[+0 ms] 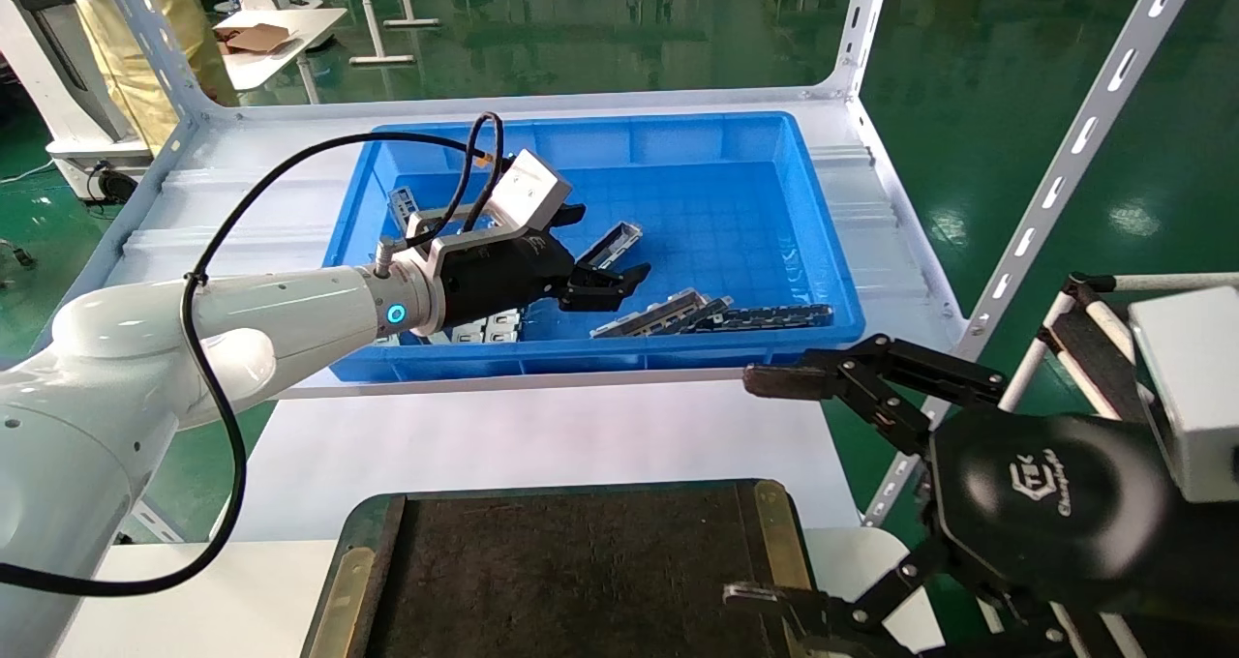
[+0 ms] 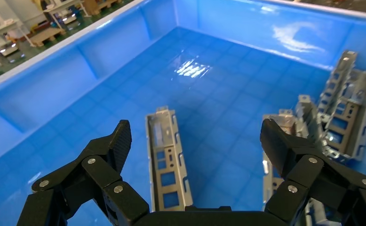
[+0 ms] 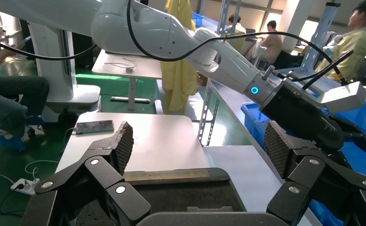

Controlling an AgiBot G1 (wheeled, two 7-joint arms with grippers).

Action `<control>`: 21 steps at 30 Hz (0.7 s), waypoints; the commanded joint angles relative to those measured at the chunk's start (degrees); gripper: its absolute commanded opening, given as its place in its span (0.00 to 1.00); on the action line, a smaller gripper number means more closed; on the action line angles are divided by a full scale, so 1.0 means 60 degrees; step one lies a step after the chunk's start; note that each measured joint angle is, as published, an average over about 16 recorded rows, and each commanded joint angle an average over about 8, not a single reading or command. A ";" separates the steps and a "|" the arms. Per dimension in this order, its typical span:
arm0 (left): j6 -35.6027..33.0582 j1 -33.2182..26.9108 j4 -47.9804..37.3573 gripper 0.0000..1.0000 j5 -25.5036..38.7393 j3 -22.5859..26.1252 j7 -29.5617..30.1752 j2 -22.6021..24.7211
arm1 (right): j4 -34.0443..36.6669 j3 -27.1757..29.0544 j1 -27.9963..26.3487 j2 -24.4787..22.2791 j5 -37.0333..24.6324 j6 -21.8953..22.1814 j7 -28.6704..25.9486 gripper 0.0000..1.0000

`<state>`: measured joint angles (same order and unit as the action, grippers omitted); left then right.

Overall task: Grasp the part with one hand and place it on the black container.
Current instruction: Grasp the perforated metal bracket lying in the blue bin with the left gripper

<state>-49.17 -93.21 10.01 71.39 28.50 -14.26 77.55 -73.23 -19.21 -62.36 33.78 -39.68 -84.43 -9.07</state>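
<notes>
The part (image 1: 612,245), a slim grey metal channel bar with cutouts, lies on the floor of the blue bin (image 1: 600,360). My left gripper (image 1: 619,285) is open and empty, low over the bin just short of the part. In the left wrist view the part (image 2: 167,160) lies below the left gripper (image 2: 196,136), between the fingers and nearer one of them, touching neither. The black container (image 1: 571,571) sits at the table's front edge. My right gripper (image 1: 765,489) is open and empty above the container's right edge; the right wrist view shows this gripper (image 3: 197,141) over the container (image 3: 181,193).
More grey channel bars (image 1: 650,314) and dark perforated strips (image 1: 770,317) lie near the bin's front wall, and pale plates (image 1: 489,327) lie under my left wrist. Other bars (image 2: 346,108) lean by a bin wall. White table (image 1: 542,435) lies between bin and container. A slotted shelf upright (image 1: 1065,169) stands at right.
</notes>
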 commanded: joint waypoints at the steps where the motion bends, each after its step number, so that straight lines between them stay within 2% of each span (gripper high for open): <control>1: 0.0139 -0.0004 -0.0163 1.00 -0.0034 0.0031 -0.0106 0.0082 | 0.0000 0.0000 0.0000 0.0000 0.0000 0.0000 0.0000 1.00; 9: 0.0566 0.0145 -0.0062 1.00 -0.0130 0.0469 0.0172 0.0117 | 0.0000 -0.0002 -0.0001 -0.0001 0.0002 0.0001 0.0001 1.00; 11: 0.0694 0.0179 -0.0031 0.84 -0.0151 0.0595 0.0277 0.0117 | 0.0000 -0.0003 -0.0001 -0.0001 0.0002 0.0001 0.0001 0.81; 17: 0.1089 0.0264 0.0088 0.09 -0.0271 0.0939 0.0582 0.0117 | 0.0000 -0.0004 -0.0001 -0.0002 0.0003 0.0002 0.0002 0.06; 19: 0.1192 0.0292 0.0138 0.00 -0.0326 0.1045 0.0655 0.0115 | 0.0000 -0.0005 -0.0001 -0.0002 0.0003 0.0002 0.0002 0.00; 21: 0.1279 0.0321 0.0184 0.00 -0.0386 0.1150 0.0713 0.0113 | 0.0000 -0.0005 -0.0001 -0.0002 0.0003 0.0002 0.0003 0.00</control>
<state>-41.64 -91.30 11.05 69.00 35.36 -10.09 78.22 -73.23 -19.24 -62.37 33.77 -39.66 -84.42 -9.05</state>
